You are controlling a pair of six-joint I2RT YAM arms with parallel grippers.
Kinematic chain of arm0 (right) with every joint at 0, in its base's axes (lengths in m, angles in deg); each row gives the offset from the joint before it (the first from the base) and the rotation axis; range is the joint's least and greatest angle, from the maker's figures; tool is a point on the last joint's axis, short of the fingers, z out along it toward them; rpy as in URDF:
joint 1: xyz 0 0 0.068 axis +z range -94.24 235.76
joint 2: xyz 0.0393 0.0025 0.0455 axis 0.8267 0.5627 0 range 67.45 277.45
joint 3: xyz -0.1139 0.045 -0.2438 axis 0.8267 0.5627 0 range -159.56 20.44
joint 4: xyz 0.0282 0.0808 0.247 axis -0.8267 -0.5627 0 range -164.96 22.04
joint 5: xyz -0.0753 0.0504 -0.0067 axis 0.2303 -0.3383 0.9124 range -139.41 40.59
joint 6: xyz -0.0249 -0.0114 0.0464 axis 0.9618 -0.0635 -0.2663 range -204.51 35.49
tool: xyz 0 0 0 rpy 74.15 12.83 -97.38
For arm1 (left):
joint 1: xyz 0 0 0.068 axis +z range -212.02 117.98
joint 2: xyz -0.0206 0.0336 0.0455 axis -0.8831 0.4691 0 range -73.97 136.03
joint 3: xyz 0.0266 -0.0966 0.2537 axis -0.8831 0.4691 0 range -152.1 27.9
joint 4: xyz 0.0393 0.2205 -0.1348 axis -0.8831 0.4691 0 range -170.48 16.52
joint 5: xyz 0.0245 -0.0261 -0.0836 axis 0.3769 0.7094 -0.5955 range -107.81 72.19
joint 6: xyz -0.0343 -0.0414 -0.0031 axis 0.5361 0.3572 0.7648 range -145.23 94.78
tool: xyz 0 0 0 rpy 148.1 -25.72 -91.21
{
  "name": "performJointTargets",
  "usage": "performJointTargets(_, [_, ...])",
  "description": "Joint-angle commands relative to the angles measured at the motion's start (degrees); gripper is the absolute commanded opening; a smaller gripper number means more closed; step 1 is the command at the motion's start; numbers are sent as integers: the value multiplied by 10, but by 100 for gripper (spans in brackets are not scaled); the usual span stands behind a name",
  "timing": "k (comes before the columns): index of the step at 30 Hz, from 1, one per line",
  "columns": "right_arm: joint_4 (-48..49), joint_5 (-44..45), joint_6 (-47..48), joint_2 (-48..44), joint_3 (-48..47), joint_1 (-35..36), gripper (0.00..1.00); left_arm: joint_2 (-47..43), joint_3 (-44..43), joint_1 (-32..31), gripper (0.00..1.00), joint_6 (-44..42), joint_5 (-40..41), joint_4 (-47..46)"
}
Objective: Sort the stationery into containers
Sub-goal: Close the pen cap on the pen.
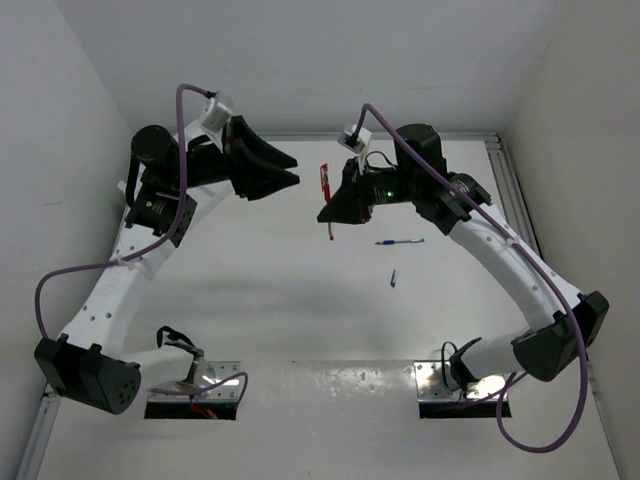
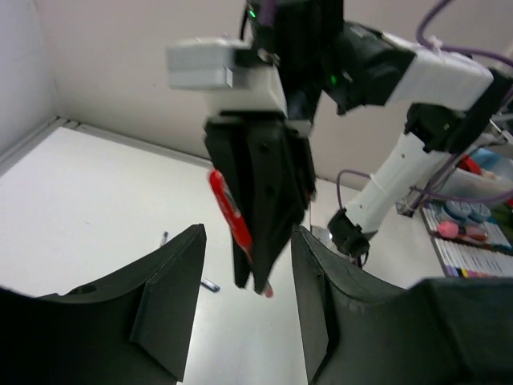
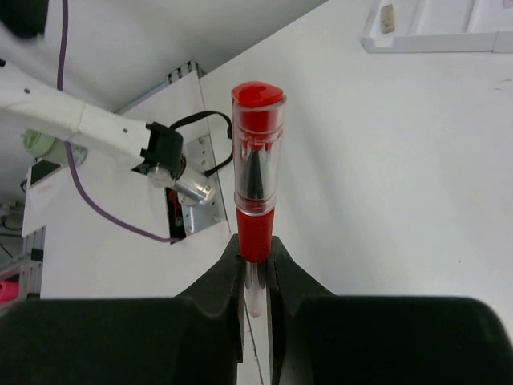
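My right gripper (image 1: 326, 212) is shut on a thin red pen (image 1: 326, 181) and holds it above the table; the pen stands up between the fingers in the right wrist view (image 3: 256, 160). My left gripper (image 1: 296, 169) is open and empty, raised just left of the pen. In the left wrist view the right gripper (image 2: 258, 282) and its red pen (image 2: 227, 202) hang between my open left fingers (image 2: 172, 293). A blue pen (image 1: 400, 241) and a tiny purple piece (image 1: 393, 278) lie on the table. A corner of the white tray (image 3: 437, 38) holds a beige eraser (image 3: 386, 18).
White walls enclose the table on the left, back and right. A metal rail (image 1: 505, 190) runs along the right edge. The arm base plates (image 1: 195, 390) sit at the near edge. Coloured clutter (image 2: 469, 228) lies beyond the table in the left wrist view.
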Motion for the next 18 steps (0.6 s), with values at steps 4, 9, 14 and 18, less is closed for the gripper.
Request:
performJointTargets(4, [3, -26, 18, -23, 4, 15, 0, 23, 24, 9, 54, 114, 39, -107])
performJointTargets(9, [2, -37, 11, -20, 4, 26, 0, 37, 31, -8, 54, 130, 58, -132])
performJointTargets(14, [9, -37, 2, -10, 1, 33, 0, 46, 34, -15, 54, 164, 64, -169])
performJointTargets(18, [16, -43, -11, -4, 2, 33, 0, 47, 42, -21, 54, 190, 62, -204])
